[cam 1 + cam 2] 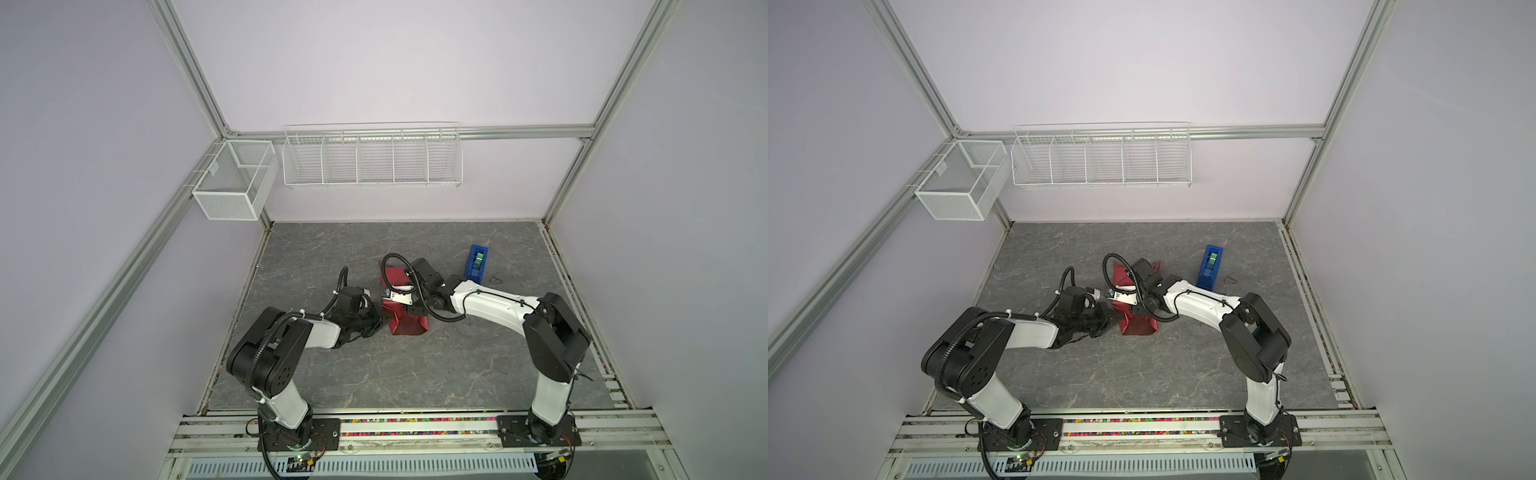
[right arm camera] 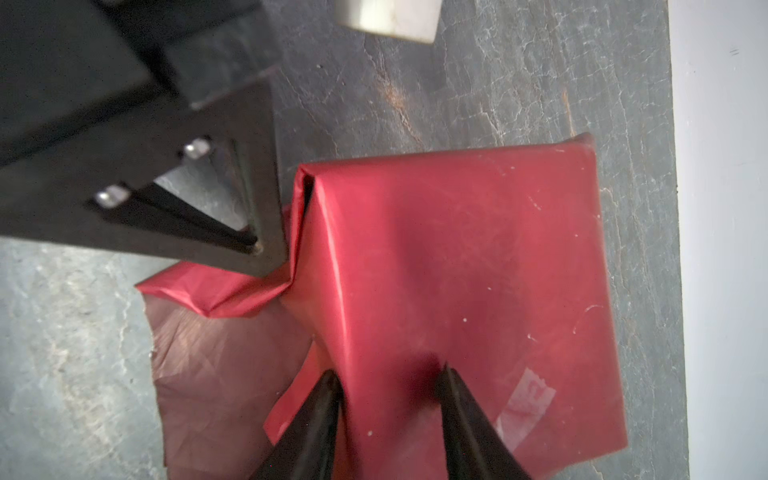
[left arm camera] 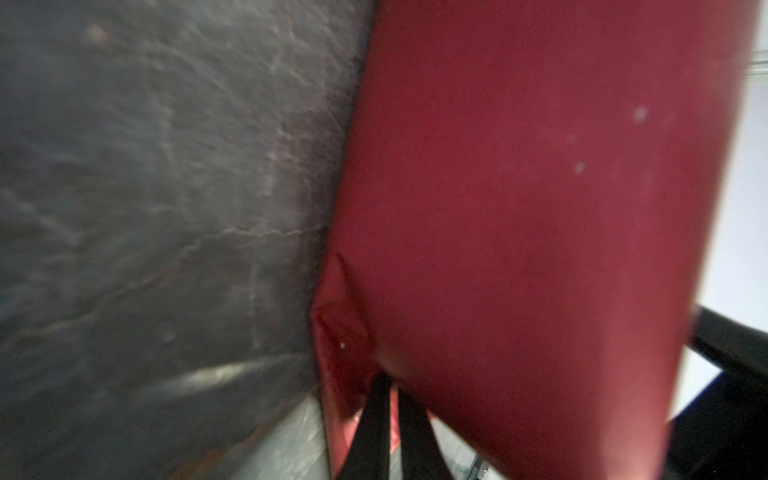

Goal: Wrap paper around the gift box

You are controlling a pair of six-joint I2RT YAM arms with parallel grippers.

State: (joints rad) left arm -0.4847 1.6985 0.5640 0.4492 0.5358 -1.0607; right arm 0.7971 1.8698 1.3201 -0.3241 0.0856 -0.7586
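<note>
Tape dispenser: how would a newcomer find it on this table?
On the grey table, look toward the far right side, beyond the right arm. The tape dispenser stands there: slim, bright blue with a green roll, unlike the red paper mid-table.

Two arms from where I stand, left arm (image 1: 320, 332) and right arm (image 1: 490, 305), each with one tool: left tool (image 3: 392, 388), right tool (image 2: 388, 372). One bundle of red paper (image 1: 409, 324). One blue tape dispenser (image 1: 477, 262). Two white wire baskets: a mesh basket (image 1: 232, 183), a long rack (image 1: 372, 160) of five bays. One worktop (image 1: 415, 374).
</note>
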